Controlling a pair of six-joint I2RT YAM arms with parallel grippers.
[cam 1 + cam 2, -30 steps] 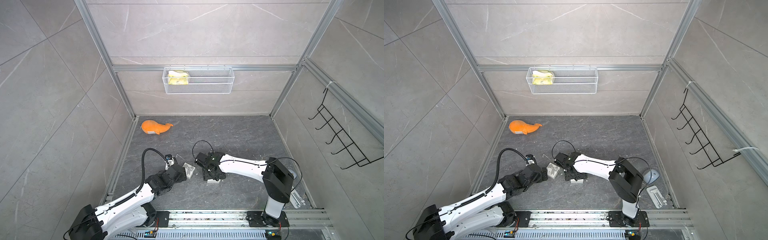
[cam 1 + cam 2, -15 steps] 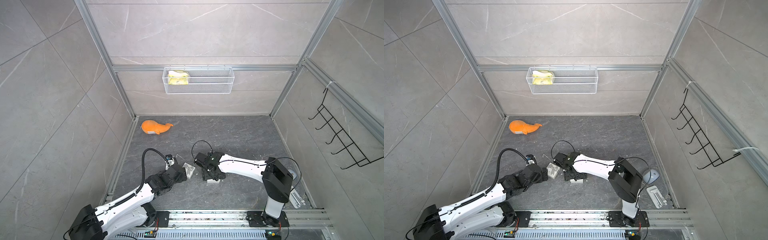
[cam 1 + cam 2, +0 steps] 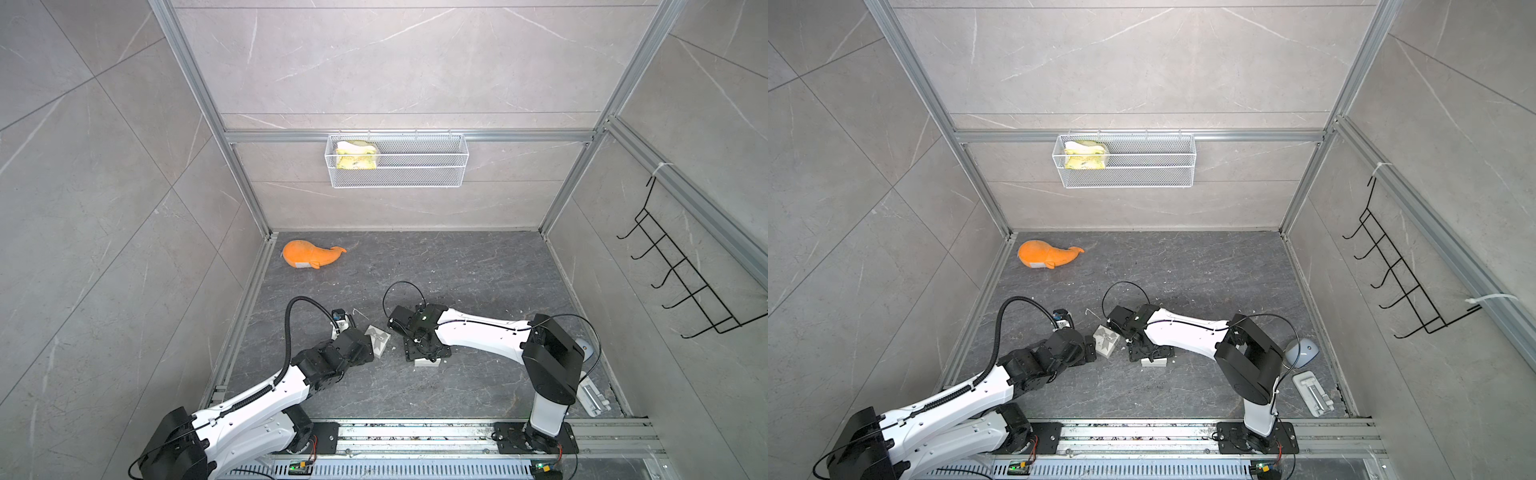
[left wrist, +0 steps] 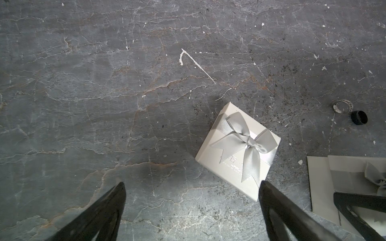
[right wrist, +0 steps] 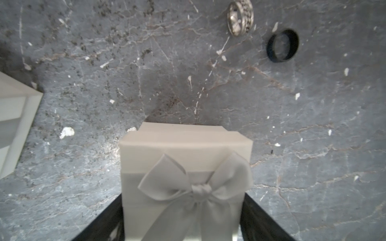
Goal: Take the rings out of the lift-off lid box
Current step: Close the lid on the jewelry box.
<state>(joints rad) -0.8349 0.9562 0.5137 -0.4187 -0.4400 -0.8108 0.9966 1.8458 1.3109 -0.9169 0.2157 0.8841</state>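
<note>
Two small white gift boxes with grey bows stand on the dark stone floor. My right gripper [image 5: 181, 208] is shut on the lid of the lift-off lid box [image 5: 186, 158], one finger against each side; in both top views the arm covers most of this box [image 3: 428, 362]. A silver ring [image 5: 240, 17] and a black ring [image 5: 283, 44] lie on the floor just beyond it, outside any box. My left gripper [image 4: 192, 184] stands open and empty, its right finger [image 4: 277, 208] beside the corner of the other bowed box [image 4: 238, 150].
An orange plush whale [image 3: 309, 254] lies at the back left. A wire basket [image 3: 397, 160] with a yellow sponge hangs on the back wall, and a black hook rack [image 3: 681, 291] on the right wall. A grey mouse [image 3: 1302, 351] and a white holder [image 3: 1312, 392] lie front right.
</note>
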